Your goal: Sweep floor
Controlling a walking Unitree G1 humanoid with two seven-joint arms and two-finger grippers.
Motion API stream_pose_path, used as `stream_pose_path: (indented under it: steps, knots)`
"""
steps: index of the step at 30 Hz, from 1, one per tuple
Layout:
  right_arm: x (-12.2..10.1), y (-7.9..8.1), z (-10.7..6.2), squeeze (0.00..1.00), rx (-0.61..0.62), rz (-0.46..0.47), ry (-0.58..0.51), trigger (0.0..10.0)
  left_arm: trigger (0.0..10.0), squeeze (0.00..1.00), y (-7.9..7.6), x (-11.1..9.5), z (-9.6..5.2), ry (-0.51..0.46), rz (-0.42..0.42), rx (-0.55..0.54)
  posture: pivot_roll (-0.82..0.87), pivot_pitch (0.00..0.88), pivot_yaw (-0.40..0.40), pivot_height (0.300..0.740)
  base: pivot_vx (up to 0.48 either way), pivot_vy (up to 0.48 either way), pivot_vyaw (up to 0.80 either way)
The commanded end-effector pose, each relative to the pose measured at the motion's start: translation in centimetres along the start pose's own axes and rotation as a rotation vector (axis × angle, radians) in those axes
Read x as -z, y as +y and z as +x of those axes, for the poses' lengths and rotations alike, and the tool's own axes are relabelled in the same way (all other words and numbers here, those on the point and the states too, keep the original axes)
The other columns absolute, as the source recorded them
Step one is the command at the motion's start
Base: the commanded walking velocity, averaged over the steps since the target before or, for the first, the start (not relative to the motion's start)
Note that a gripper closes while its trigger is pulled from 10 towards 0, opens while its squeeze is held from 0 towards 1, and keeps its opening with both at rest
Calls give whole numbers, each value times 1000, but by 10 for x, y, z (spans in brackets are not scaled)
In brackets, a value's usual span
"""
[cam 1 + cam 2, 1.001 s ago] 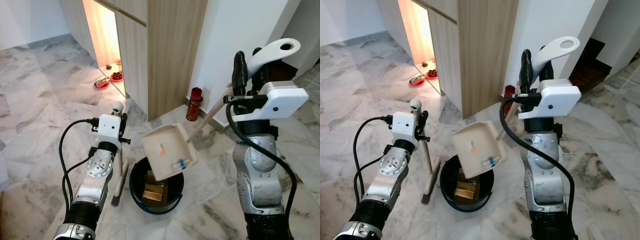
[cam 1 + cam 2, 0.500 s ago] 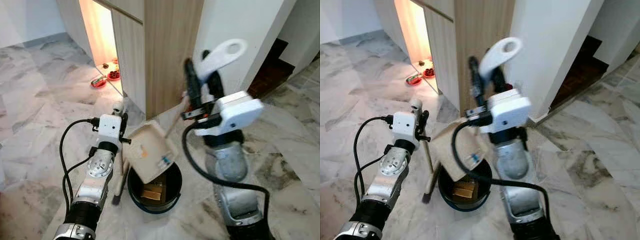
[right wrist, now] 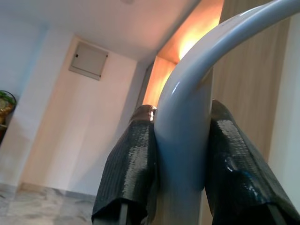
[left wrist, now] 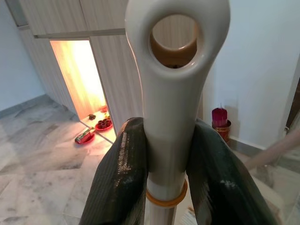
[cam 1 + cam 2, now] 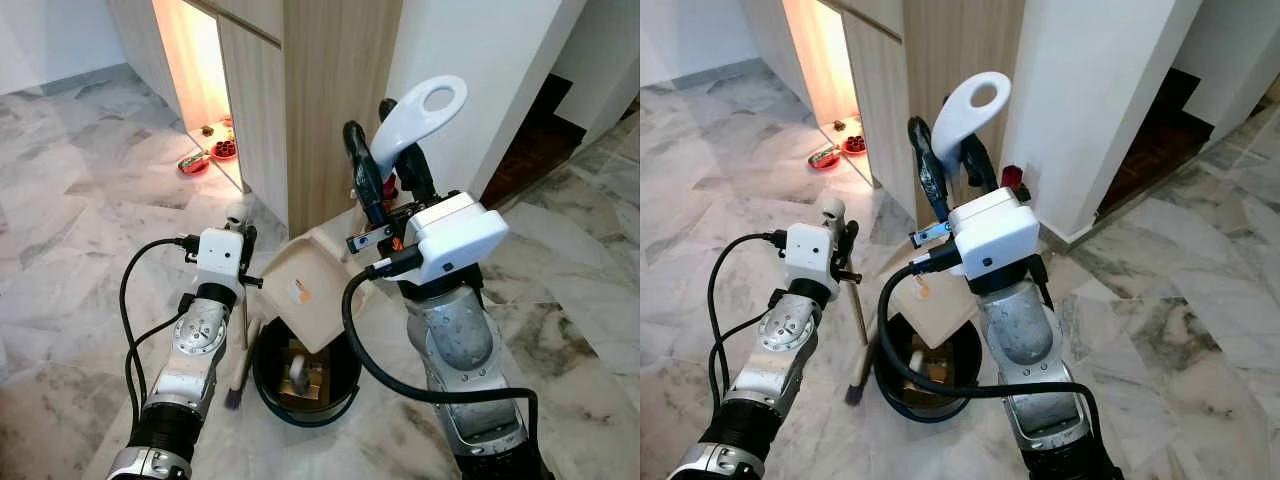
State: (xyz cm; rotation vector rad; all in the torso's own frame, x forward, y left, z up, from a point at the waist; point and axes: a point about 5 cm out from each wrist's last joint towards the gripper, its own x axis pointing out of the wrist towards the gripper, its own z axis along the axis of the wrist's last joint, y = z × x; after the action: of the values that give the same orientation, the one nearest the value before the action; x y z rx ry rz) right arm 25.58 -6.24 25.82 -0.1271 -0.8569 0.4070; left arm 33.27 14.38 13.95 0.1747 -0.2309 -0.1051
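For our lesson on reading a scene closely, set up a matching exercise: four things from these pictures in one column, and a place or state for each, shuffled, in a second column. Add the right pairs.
Things:
1. dustpan
2. black bucket
3. broom
4. red canister

Places or states:
A. on the floor by the white wall
B. tipped over the bucket, its handle gripped by the right hand
C. upright, its handle gripped by the left hand
D. on the floor between the arms, rubbish inside

Pairs: 1-B, 2-D, 3-C, 4-A
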Motion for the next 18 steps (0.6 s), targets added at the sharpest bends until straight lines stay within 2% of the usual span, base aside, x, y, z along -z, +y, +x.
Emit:
stream_pose_path:
  steps: [1, 4, 5, 8, 9, 10, 12, 14, 16, 17, 18]
  knots:
    - [-20, 1, 6, 0, -11, -21, -113, 10000, 10000, 0, -1, -12, 2, -67, 12, 11, 113, 85, -35, 740, 0, 0, 0]
    - [-19, -1, 5, 0, -1, -45, -103, 10000, 10000, 0, -1, -13, 2, -67, 12, 12, 113, 85, -35, 740, 0, 0, 0]
    - [-16, -8, 4, 0, 36, -62, -84, 10000, 10000, 0, -1, -12, 2, -67, 12, 13, 112, 86, -34, 740, 0, 0, 0]
    - [-6, -39, 0, 0, 201, -119, -7, 10000, 10000, 0, -1, -12, 2, -64, 12, 16, 112, 86, -34, 740, 0, 0, 0]
    - [-5, -45, -2, 0, 231, -127, 1, 10000, 10000, 0, -2, -12, 2, -64, 12, 17, 112, 85, -34, 740, 0, 0, 0]
    - [-2, -66, -7, 0, 317, -175, 32, 10000, 10000, 0, -2, -11, 1, -60, 13, 18, 112, 86, -33, 740, 0, 0, 0]
    - [0, -82, -13, 0, 377, -209, 51, 10000, 10000, 0, -1, -10, 1, -57, 14, 18, 109, 85, -33, 740, 0, 0, 0]
    - [1, -87, -15, 0, 392, -220, 56, 10000, 10000, 0, -1, -10, 1, -56, 15, 18, 109, 85, -33, 740, 0, 0, 0]
    - [7, -113, -31, 0, 483, -297, 116, 10000, 10000, 0, 0, -10, 2, -52, 19, 15, 110, 87, -34, 740, 0, 0, 0]
    - [7, -113, -31, 0, 483, -297, 116, 10000, 10000, 0, 0, -10, 2, -52, 19, 15, 110, 87, -34, 740, 0, 0, 0]
    - [8, -124, -39, 0, 532, -305, 137, 10000, 10000, 0, 1, -10, 2, -52, 21, 13, 112, 87, -34, 740, 0, 0, 0]
